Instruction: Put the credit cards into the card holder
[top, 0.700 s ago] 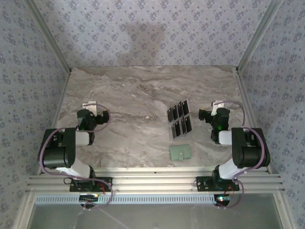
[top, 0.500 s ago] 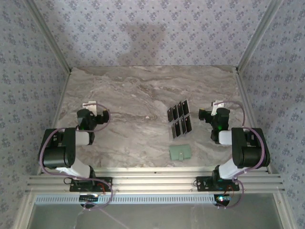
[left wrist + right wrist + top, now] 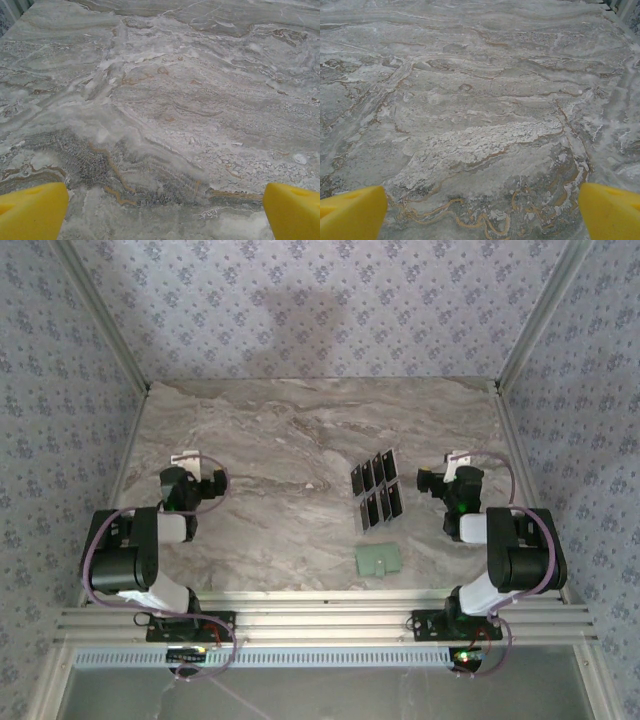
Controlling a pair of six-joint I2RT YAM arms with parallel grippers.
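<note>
Cards, glossy dark rectangular ones [image 3: 375, 488], lying right of centre, long axes running toward upper left; faces unreadable. Sage-green flat pouch [image 3: 379, 560] lying below. Both grippers [image 3: 162, 205] [image 3: 480, 207] gaping wide, empty.

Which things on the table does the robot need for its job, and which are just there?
Needed:
- credit cards, dark, laid in two rows
- card holder, pale green, nearer than the cards
- left gripper and right gripper, both open

Just there:
- marble table
- patterned walls
</note>
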